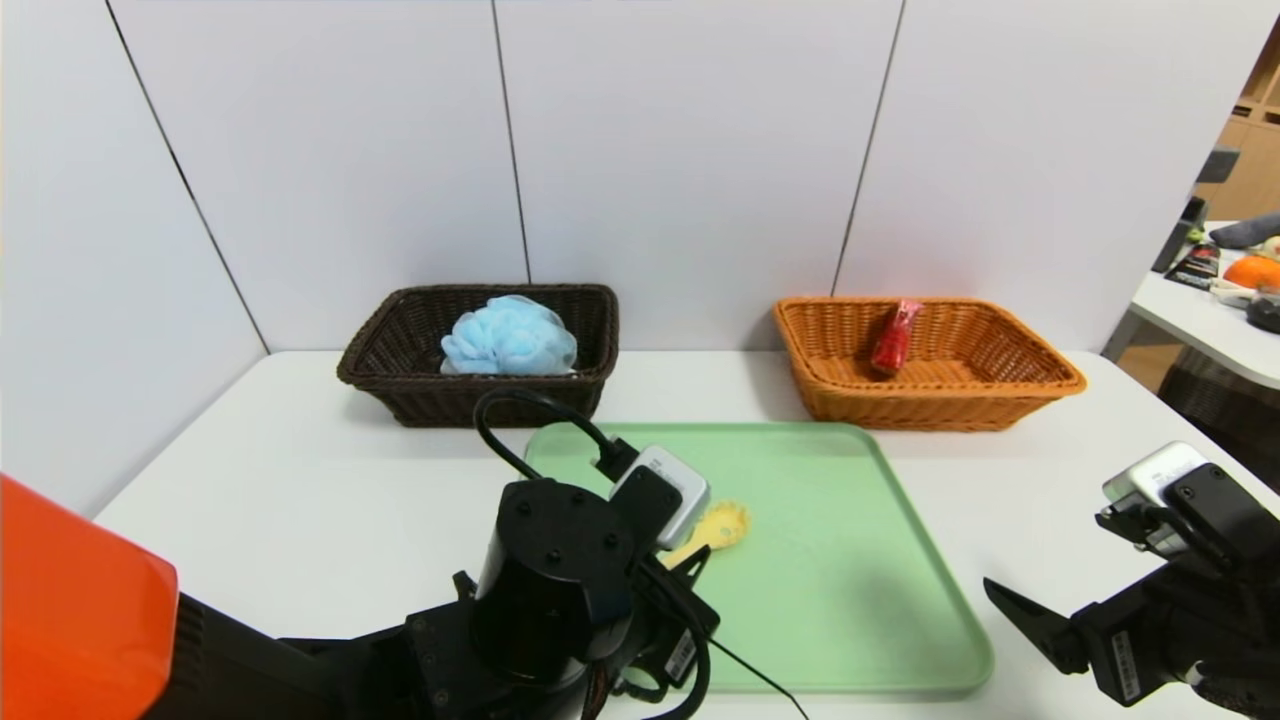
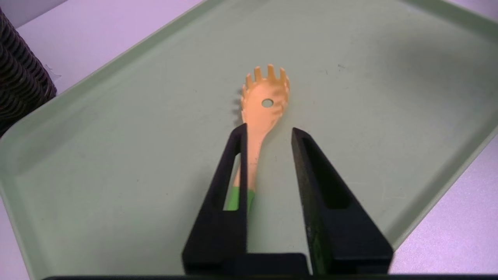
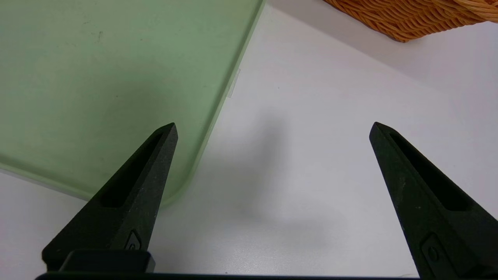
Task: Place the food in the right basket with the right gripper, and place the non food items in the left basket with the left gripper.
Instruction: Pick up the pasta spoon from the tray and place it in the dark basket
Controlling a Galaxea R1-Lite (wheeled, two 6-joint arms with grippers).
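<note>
A yellow-orange pasta spoon (image 2: 266, 99) with a green handle end lies on the green tray (image 2: 116, 155); its toothed head (image 1: 722, 524) peeks out from behind my left wrist. My left gripper (image 2: 268, 130) hovers low over the spoon, open by a narrow gap, with the handle running along the inner side of one finger (image 2: 233, 163). The dark brown left basket (image 1: 470, 400) holds a blue bath pouf (image 1: 510, 338). In the orange right basket (image 1: 940, 405) leans a red food packet (image 1: 893, 338). My right gripper (image 3: 272, 124) is wide open and empty, over the table beside the tray's near right corner.
The tray (image 1: 850, 560) lies mid-table in front of both baskets. White wall panels stand right behind the baskets. The orange part of my left arm fills the near left corner. A second table with clutter (image 1: 1235, 270) stands off to the far right.
</note>
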